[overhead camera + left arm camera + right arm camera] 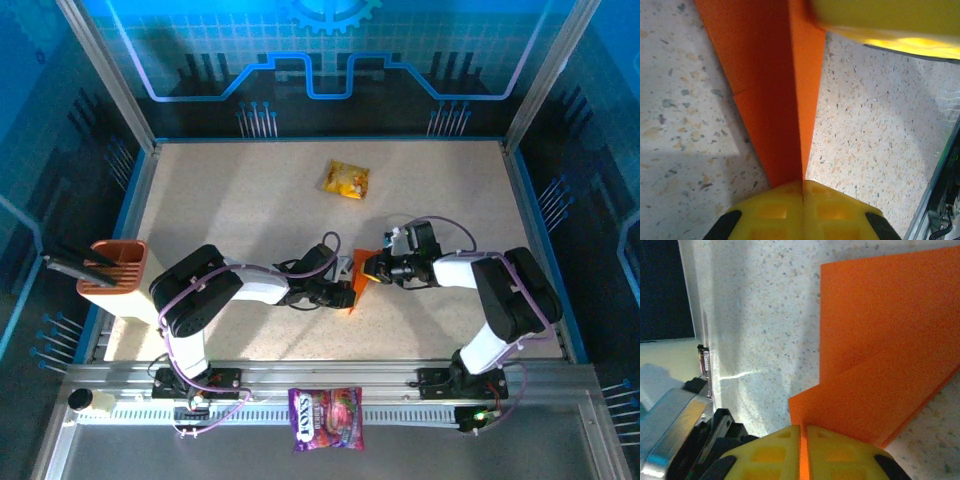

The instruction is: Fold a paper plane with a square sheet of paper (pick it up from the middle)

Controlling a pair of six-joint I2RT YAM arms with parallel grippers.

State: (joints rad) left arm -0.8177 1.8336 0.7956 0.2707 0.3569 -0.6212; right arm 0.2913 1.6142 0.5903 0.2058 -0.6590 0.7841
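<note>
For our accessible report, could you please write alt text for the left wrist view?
The left gripper, shut, pinches folded orange paper that stretches away over a speckled table; a blurred yellow shape crosses the top right.

The folded orange paper (770, 100) is thin, matt and smooth, sharply creased. The finger pads (775, 215) pinching it are dull yellow moulded plastic. The tabletop (250, 200) looks like speckled stone with a faint sheen. The yellow snack packet (346, 180) and purple bag (326, 418) are glossy printed film. The front rail (300, 372) is brushed metal
</note>
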